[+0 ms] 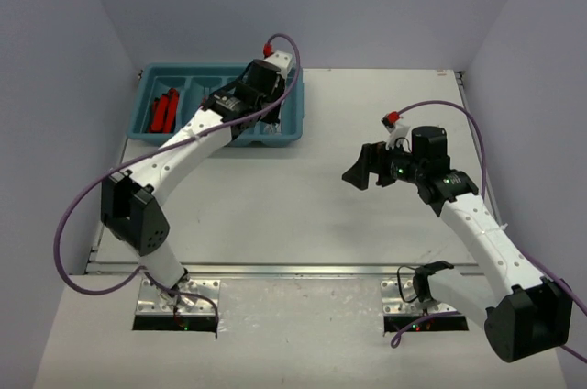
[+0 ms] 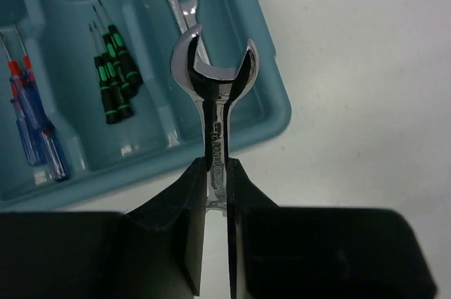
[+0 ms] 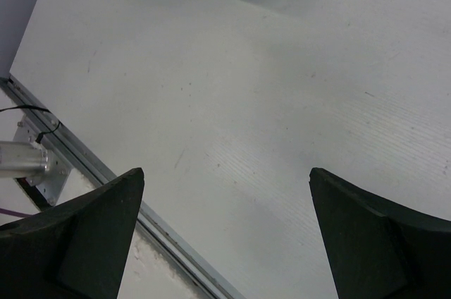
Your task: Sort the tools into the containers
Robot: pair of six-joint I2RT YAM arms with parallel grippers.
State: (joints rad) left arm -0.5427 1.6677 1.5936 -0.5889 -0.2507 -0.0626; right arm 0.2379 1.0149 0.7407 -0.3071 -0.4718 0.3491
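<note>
One silver wrench (image 2: 215, 119) is pinched by its shank in the left gripper's (image 2: 217, 172) jaws, its head over the rightmost compartment of the teal tray (image 2: 278, 112), where two wrenches (image 2: 180, 6) lie. We cannot judge its height. If released here, its tail may catch the near rim and tip onto the bench (image 2: 366, 101). Farther right, the right gripper (image 3: 225, 172) hovers with jaws spread, holding nothing.

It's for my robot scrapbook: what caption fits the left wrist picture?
Left fingers pinch a silver wrench over the teal tray, where other wrenches lie.
</note>
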